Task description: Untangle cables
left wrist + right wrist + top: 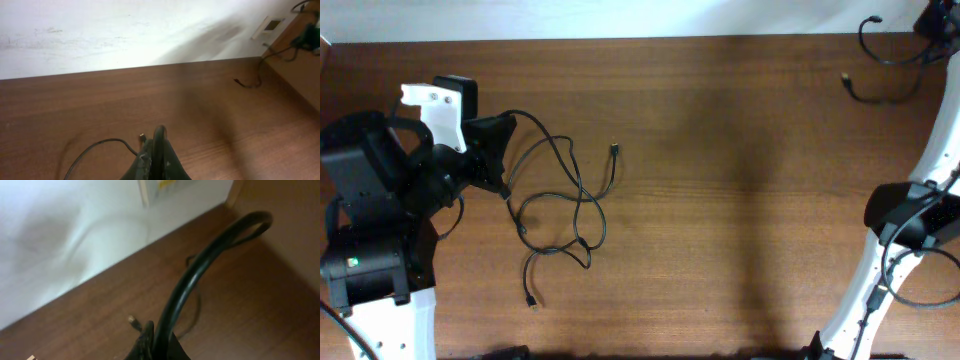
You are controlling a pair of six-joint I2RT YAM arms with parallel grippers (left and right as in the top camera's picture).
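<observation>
Both claws pinched shut, and the cables [578, 197] lie in a loose knot on the left of the table [740, 230].

The left gripper [159, 132] has its jaws pressed together just beside that tangle; one thin strand runs up to its fingers, though I cannot tell whether it is pinched. Another cable [868, 98] lies well apart at the far right corner. The right gripper [152, 332] is closed there too, a black cord [215, 250] arching up from its fingers.
</observation>
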